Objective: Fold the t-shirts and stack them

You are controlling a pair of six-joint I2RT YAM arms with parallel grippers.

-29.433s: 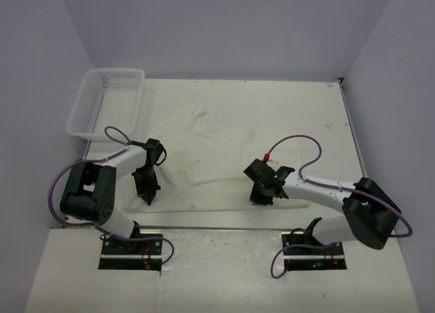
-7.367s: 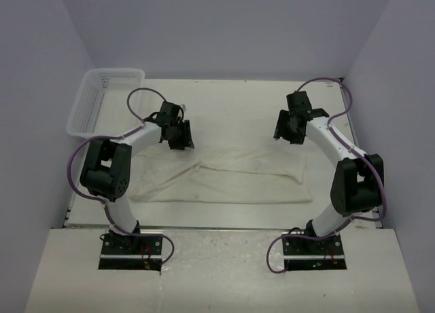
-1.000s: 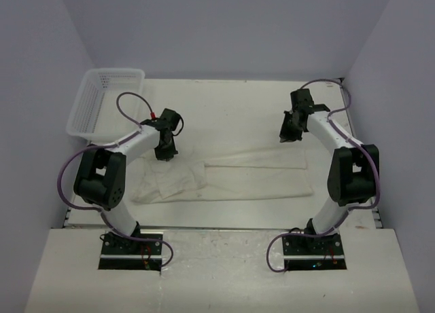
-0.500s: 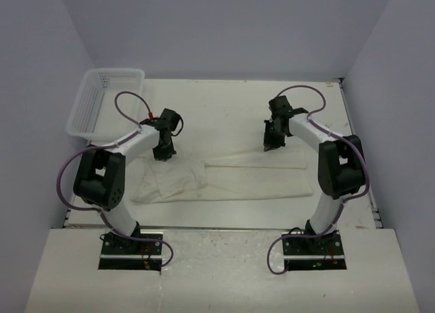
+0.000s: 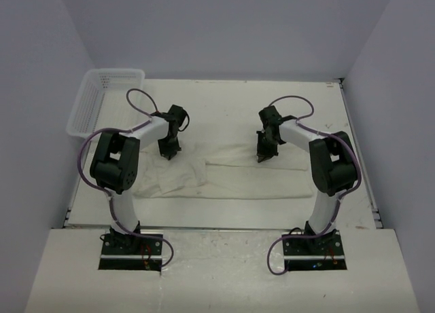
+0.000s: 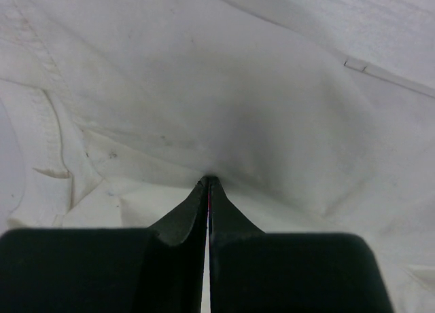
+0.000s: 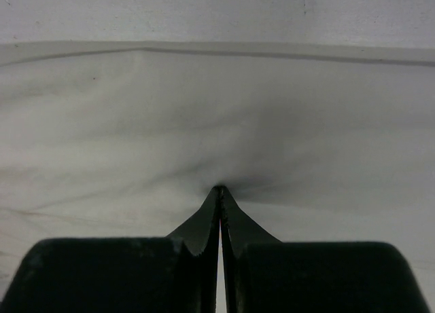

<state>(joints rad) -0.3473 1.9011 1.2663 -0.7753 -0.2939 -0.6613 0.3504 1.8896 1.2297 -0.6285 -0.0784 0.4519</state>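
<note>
A cream, wrinkly cotton t-shirt (image 5: 251, 180) lies folded into a long, narrow band across the white desk (image 5: 238, 102). It runs left to right, closer to the near edge than to the far one, and its left end is rumpled into looser layers than its flat right end. My left end effector (image 5: 168, 153) is down on the far edge of the band towards its left end. Its two black fingers are closed flat against each other, with no gap showing between them in the wrist view. Their tips touch the cloth, which dimples and creases around them, and a stitched hem curves off to the left. I cannot tell whether any fabric is caught between the fingers. My right end effector (image 5: 262, 157) is on the same far edge, right of the middle of the band, and its fingers are likewise pressed together. Their tips meet the smooth cloth in a small shadowed pucker, and here too I cannot say whether any cloth is pinched. Just beyond those tips the shirt's straight edge crosses the wrist view, with bare desk past it. A white plastic mesh basket (image 5: 112, 72) sits at the far left corner of the desk, close to the shirt's left end.
</note>
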